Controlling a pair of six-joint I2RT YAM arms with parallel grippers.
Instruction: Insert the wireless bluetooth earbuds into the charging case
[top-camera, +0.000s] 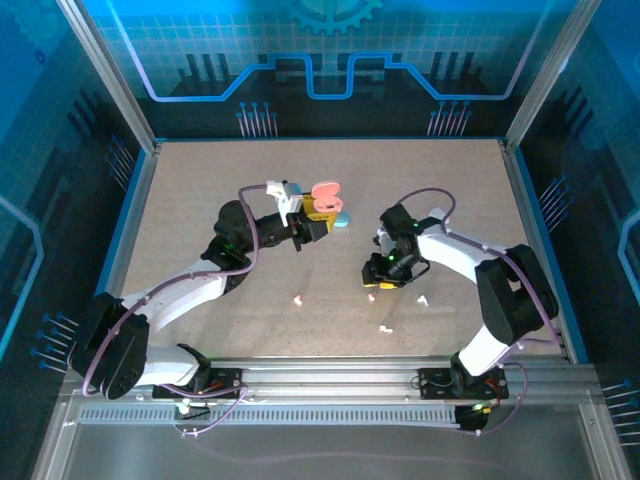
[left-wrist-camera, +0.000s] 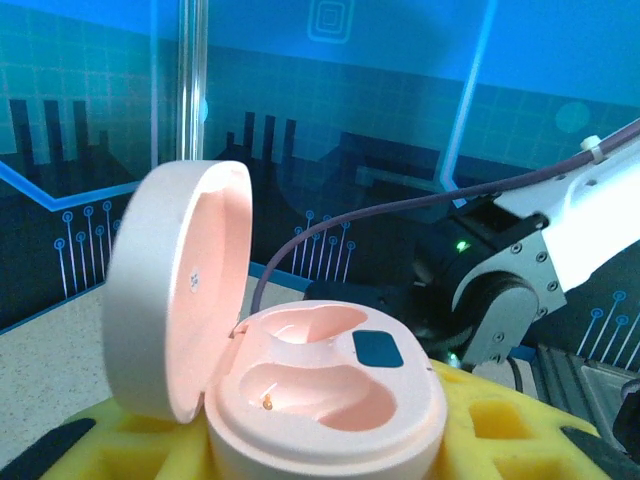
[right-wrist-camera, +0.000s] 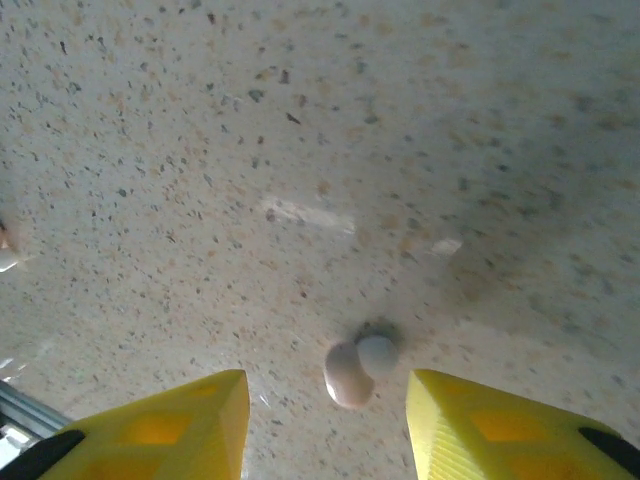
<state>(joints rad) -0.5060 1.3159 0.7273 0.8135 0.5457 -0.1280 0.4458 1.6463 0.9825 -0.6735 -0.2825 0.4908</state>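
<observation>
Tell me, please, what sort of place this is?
Probably an enclosed robot test or demo cell: a speckled table fenced by metal frame posts, blue circuit-pattern wall panels all round, and a left arm and right arm bolted at its near edge.

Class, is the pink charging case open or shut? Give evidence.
Open: the pink charging case has its lid swung up, exposing two empty earbud wells.
</observation>
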